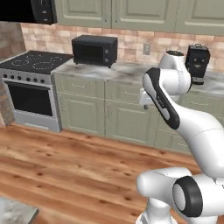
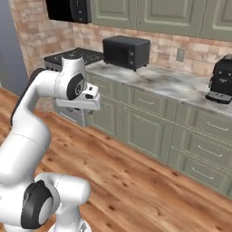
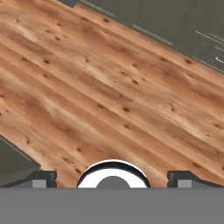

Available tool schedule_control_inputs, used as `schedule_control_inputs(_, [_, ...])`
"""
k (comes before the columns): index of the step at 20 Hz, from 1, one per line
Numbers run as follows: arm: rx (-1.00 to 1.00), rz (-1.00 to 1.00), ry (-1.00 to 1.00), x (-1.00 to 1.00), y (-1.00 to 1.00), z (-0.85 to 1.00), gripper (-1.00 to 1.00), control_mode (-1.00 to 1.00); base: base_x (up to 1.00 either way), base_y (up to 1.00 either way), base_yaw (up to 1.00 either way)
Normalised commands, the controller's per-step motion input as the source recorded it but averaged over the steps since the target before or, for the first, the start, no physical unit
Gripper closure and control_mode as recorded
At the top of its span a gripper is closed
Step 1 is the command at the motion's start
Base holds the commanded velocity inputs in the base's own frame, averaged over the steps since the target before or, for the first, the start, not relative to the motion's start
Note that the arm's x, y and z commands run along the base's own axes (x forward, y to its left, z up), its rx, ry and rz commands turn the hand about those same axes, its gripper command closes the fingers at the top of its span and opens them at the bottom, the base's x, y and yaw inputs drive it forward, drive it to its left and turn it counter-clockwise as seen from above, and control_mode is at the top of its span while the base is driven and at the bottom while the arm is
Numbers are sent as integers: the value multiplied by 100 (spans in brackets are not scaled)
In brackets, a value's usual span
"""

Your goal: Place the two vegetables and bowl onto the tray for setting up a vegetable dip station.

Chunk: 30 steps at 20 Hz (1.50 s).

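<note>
Even, soft, bright light with no clear source. The wood floor [image 1: 78, 166] carries almost no cast shadow. The marble counter [image 2: 172, 84] shows pale mottled sheen, no hard glare. All views look slightly soft and low in detail.

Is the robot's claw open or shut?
Open. The claw has its two dark tips far apart, with a white round part and wood floor showing between them.

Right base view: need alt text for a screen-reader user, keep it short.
A white robot arm rises at the left over a wooden floor, facing a run of grey-green kitchen cabinets under a marble counter. On the counter stand a black toaster oven and, at the right edge, a black coffee machine; a stove sits at the far left.
</note>
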Motion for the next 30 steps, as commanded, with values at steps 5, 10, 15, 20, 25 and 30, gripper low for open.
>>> schedule_control_inputs(5, [0, 0, 0, 0, 0, 0, -100, 100, 47, -13, 35])
schedule_control_inputs(10, [0, 0, 0, 0, 0, 0, -100, 100, 41, -12, 38])
schedule_control_inputs(15, [0, 0, 0, 0, 0, 0, -100, 100, 39, -11, 37])
schedule_control_inputs(20, [0, 0, 0, 0, 0, 0, -100, 100, 42, -11, 34])
schedule_control_inputs(25, [0, 0, 0, 0, 0, 0, -100, 100, 48, -12, 31])
schedule_control_inputs(30, [0, 0, 0, 0, 0, 0, -100, 100, 53, -18, 20])
